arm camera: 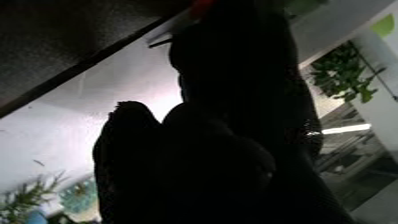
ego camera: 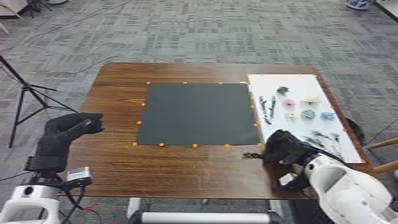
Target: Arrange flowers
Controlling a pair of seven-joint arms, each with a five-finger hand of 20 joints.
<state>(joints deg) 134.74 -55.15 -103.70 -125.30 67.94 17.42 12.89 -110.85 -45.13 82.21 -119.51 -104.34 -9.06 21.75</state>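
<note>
My left hand point(ego camera: 73, 126) is over the table's left edge, fingers relaxed and holding nothing. My right hand point(ego camera: 286, 147) is low by the white board's near left corner. Its fingers hold a small dark brownish piece point(ego camera: 253, 155) at the table. On the white board point(ego camera: 258, 82) are a pink flower point(ego camera: 290, 103), a pale yellow one point(ego camera: 310, 100), blue ones point(ego camera: 327, 115), dark stems and green sprigs point(ego camera: 317, 137). In the right wrist view my right hand point(arm camera: 213, 150) is dark, with a teal flower point(arm camera: 78, 196) and greenery point(arm camera: 27, 197) beyond.
A black square sheet point(ego camera: 195, 115) with small orange markers round its edges covers the middle of the brown table point(ego camera: 115, 100). A tripod point(ego camera: 31, 90) stands to the left of the table. Green leaves point(arm camera: 342, 72) appear beyond my glove in the right wrist view.
</note>
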